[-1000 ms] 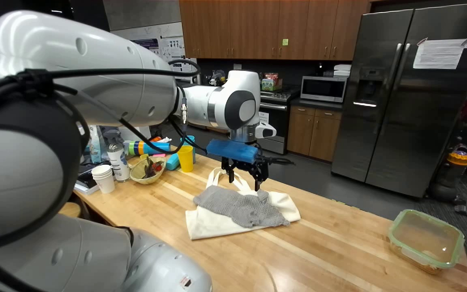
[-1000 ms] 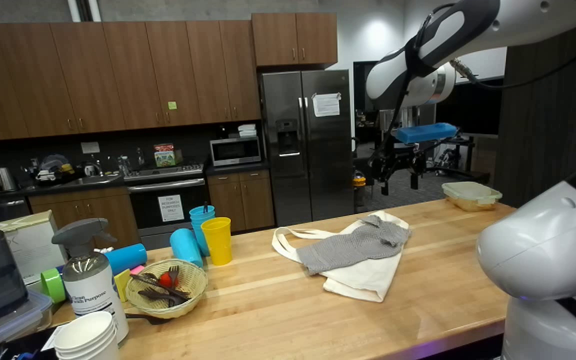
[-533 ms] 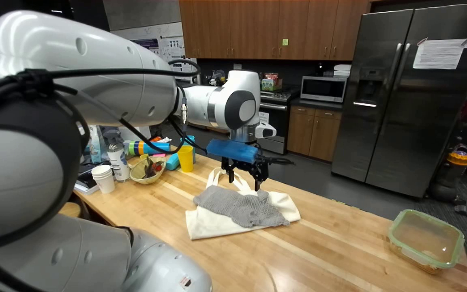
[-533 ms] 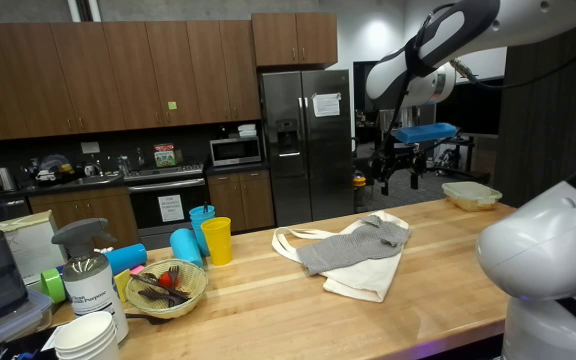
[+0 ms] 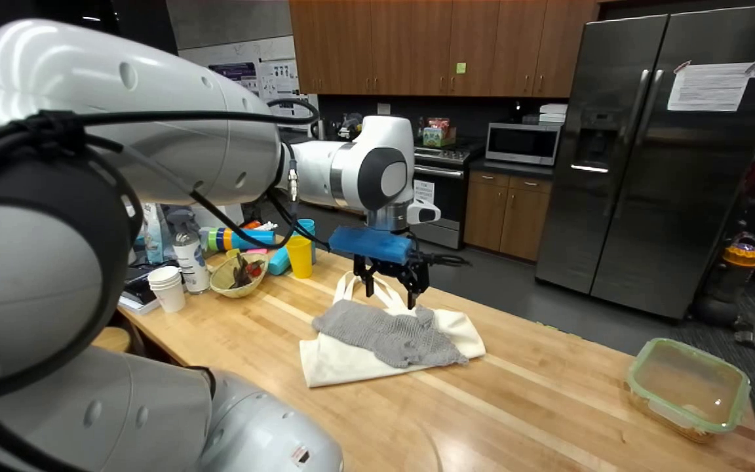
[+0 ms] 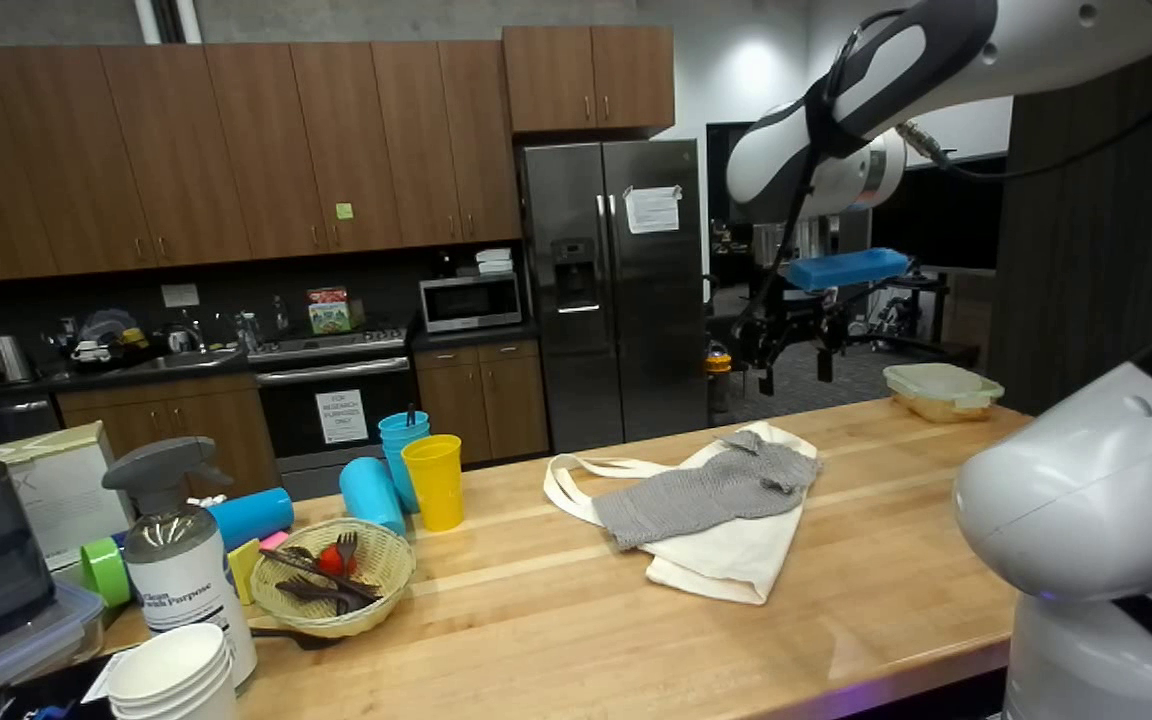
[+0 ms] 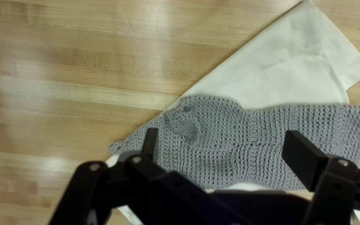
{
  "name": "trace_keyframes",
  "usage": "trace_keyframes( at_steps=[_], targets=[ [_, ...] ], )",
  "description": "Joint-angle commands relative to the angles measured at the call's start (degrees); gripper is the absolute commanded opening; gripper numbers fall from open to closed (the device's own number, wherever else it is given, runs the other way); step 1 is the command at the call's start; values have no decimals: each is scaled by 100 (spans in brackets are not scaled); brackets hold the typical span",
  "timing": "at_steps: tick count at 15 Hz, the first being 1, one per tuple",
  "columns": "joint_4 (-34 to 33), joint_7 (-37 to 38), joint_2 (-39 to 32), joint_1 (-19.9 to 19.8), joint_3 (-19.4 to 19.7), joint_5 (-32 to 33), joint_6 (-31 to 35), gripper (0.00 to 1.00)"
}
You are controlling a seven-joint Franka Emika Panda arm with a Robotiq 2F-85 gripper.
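Wrist view: fingers (image 7: 305, 159) standing wide apart over gray knit cloth (image 7: 245, 140), holding nothing.
Cloth, bunched near one end, is lying across a flat white canvas tote bag (image 5: 338, 367); the bag is resting on the wooden table (image 5: 515, 426), its handles (image 6: 626, 467) trailing out past the cloth. Fingertips (image 6: 825, 368) in an exterior view are hanging above the cloth without touching it. Progress, as judged: cloth is already sitting on the bag; gripping is looking not yet done, so any lifting or shifting is remaining. Whether this layout is a starting or a finished one, nothing visible is settling. A yellow cup (image 6: 435, 485), a wicker basket (image 6: 398, 570) and a green-lidded food container (image 5: 689, 383) are standing well apart from the cloth, the fingers touching none of them.
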State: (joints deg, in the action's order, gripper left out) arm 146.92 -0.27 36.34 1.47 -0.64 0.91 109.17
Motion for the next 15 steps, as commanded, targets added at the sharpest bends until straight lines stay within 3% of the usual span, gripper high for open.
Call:
trace_keyframes(
  at_steps=[1,9,11,12,15],
  targets=[
    [388,312,391,212,-405,-82,131,100],
    [880,1248,747,938,-1589,7,534,100],
    [897,1370,632,1011,-1769,35,480,100],
    [810,1246,600,995,-1637,-2,430,100],
    [866,1336,588,1036,-1755,13,430,100]
  ],
)
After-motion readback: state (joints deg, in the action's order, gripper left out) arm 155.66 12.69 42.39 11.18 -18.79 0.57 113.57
